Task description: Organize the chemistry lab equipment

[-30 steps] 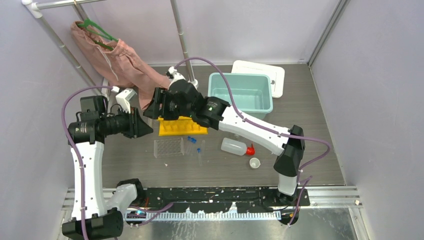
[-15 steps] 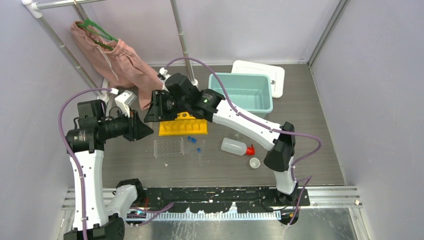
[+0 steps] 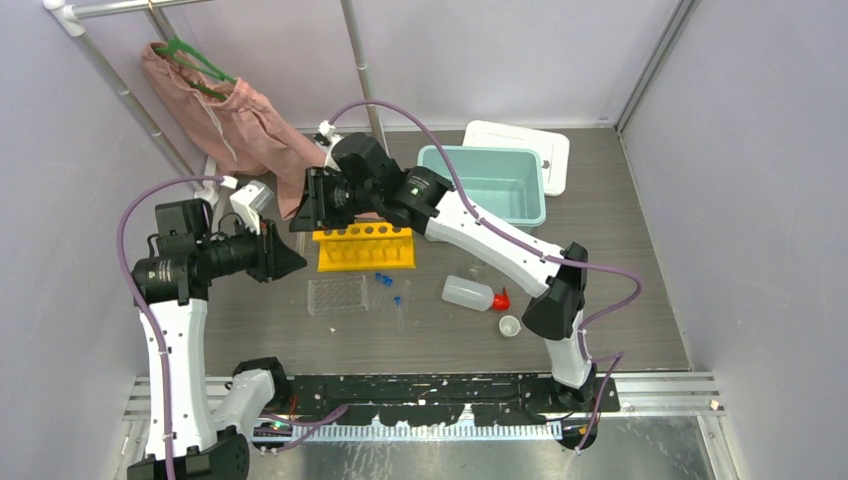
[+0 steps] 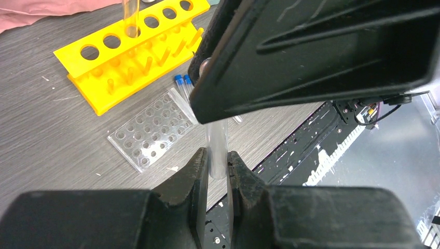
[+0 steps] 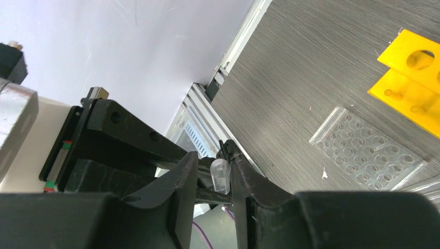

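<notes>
From above, your left gripper (image 3: 292,258) and right gripper (image 3: 303,206) meet just left of the yellow plastic tube rack (image 3: 365,250). Left wrist: the left gripper is clamped on a clear plastic tube (image 4: 218,145). Right wrist: the jaws flank the tube's end, but you can't tell whether they grip it.

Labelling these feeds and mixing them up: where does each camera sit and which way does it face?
Top external: above and behind the bases, looking down at the table; both arms show.
Left wrist: on the left arm, looking along the left pincer, shut on a clear tube, toward the yellow rack.
Right wrist: on the right arm, looking past the right pincer at the left arm and near rail.
Shared: both wrist views show that tube, the rack and the well tray.
</notes>
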Robot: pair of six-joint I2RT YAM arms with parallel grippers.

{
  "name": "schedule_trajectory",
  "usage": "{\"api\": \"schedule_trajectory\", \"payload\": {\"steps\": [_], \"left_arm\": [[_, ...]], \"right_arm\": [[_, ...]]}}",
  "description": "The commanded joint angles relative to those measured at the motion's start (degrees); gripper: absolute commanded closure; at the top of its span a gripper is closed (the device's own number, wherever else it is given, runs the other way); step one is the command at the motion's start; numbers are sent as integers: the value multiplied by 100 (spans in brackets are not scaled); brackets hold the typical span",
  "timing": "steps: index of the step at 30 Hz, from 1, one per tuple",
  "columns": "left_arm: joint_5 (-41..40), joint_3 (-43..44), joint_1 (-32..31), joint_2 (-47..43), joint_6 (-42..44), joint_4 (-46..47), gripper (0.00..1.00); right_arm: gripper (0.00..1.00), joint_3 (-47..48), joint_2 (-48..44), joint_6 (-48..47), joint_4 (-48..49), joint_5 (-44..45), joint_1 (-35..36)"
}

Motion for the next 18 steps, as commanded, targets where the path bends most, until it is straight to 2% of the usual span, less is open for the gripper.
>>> {"api": "schedule_trajectory", "payload": {"steps": [1,6,7,10,11,12,18], "left_arm": [[101,60,13,-14,147,113,94],[68,7,14,5,139,130,92],[62,0,14,10,138,135,85],[-125,-4,14,31,-8,177,27],[-218,3,14,40,-65,196,11],[-320,13,14,55,-106,208,2],[-865,82,22,295,-408,162,0]], "right_arm": [[68,303,73,-156,-14,-140,-17],[82,411,133,-282,-162,-185,-22],[85,433,141,-310,-197,-182,-31],[95,441,95,-486,-296,3,-63],[96,427,59,-586,-337,155,-59],[97,354,15,-704,-360,307,-65],[99,-477,-396,-1360,21,1706,-55]]}}
